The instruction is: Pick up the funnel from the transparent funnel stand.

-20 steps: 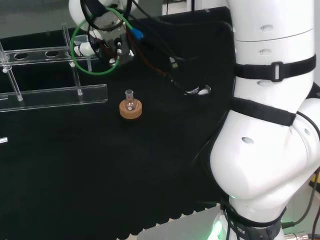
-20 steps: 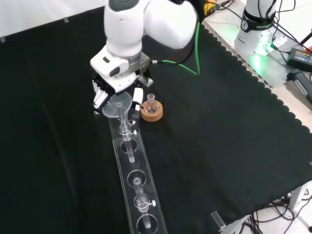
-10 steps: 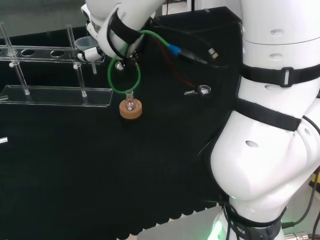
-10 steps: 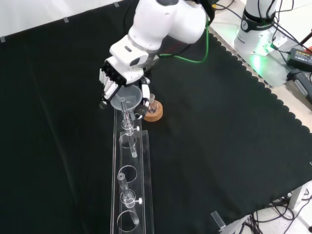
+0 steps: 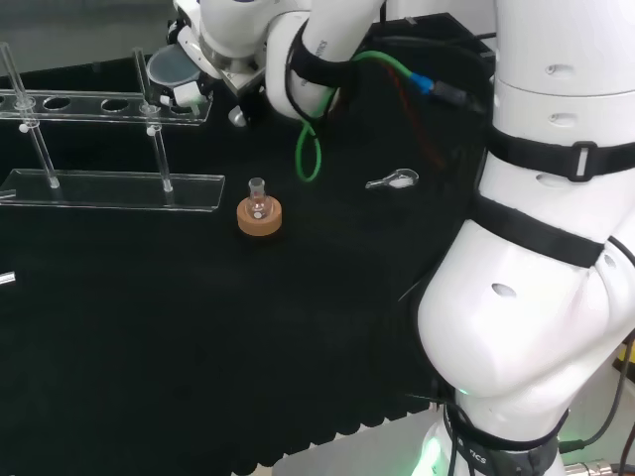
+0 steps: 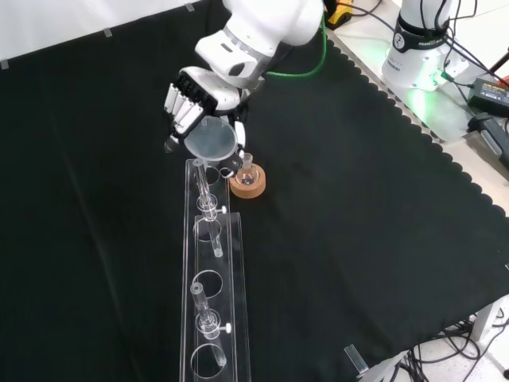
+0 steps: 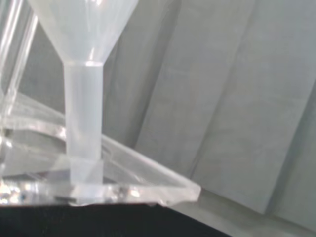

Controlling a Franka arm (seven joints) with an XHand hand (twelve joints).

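The hand (image 6: 189, 102) is shut on a clear funnel (image 6: 211, 140), with fingers on one side of its wide rim and the thumb on the other. It holds the funnel tilted over the far end of the transparent funnel stand (image 6: 211, 274). In the head view the hand (image 5: 210, 52) and funnel (image 5: 167, 67) are at the right end of the stand's top shelf (image 5: 94, 104). The wrist view shows the funnel's stem (image 7: 84, 116) reaching down to the edge of the stand's shelf (image 7: 133, 180). I cannot tell whether the tip is still in its hole.
A small glass flask on a cork ring (image 6: 247, 181) stands just right of the stand's far end, below the hand; the head view shows the flask (image 5: 259, 212) before the stand's base. A green cable (image 5: 310, 149) hangs from the arm. A small clear scoop (image 5: 393, 180) lies on the cloth.
The hand has risen with the funnel and tilted it, while the arm swung over. The stand shifted and straightened on the cloth about a second ago and has stayed still since.
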